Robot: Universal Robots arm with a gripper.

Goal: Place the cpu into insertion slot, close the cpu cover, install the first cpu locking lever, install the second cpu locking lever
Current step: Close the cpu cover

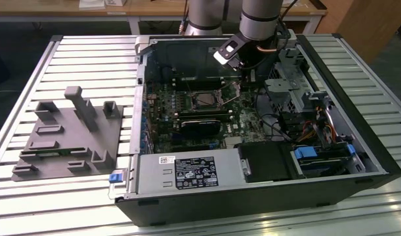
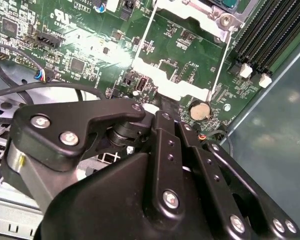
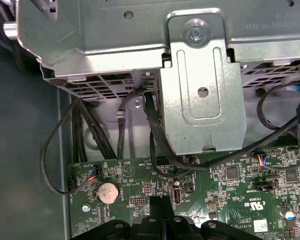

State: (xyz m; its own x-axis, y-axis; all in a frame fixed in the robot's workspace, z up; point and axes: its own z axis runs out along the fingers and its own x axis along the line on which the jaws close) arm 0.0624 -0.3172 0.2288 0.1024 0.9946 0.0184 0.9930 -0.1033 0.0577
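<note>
You have the arm (image 1: 259, 19) reaching down into the open computer case (image 1: 253, 209), which lies on its side on the slatted table (image 1: 88, 54). In the exterior view the insertion slot (image 1: 205, 100) sits near the middle of the green motherboard (image 1: 162, 104), its dark centre ringed in silvery metal; whether the cpu lies in it you cannot tell. The arm's head hangs just to the exterior view's right of the slot.

In the second wrist view your pincer (image 2: 159, 114) is closed, its black fingers drawn together at the tip; whether anything thin is nipped between them you cannot tell. The tip sits just beside one edge of the cpu cover (image 2: 175, 86), and contact cannot be judged. The cover is a silvery frame with green board showing through its cut-out middle, so it appears swung open and not down over the slot. A coin cell (image 2: 200, 111) lies on the board just beside the tip; long black memory slots (image 2: 262, 35) run alongside the cover.

In the first wrist view the pincer's tip hangs over the board's edge, near the coin cell; past the board stands a silvery drive cage (image 3: 200, 90), with black cables (image 3: 55, 150) looping from under it to the board.

At the exterior view's left a grey fixture (image 1: 69, 132) rests on the table, well apart from the arm; a silvery power supply (image 1: 187, 172) fills the case's near end.
</note>
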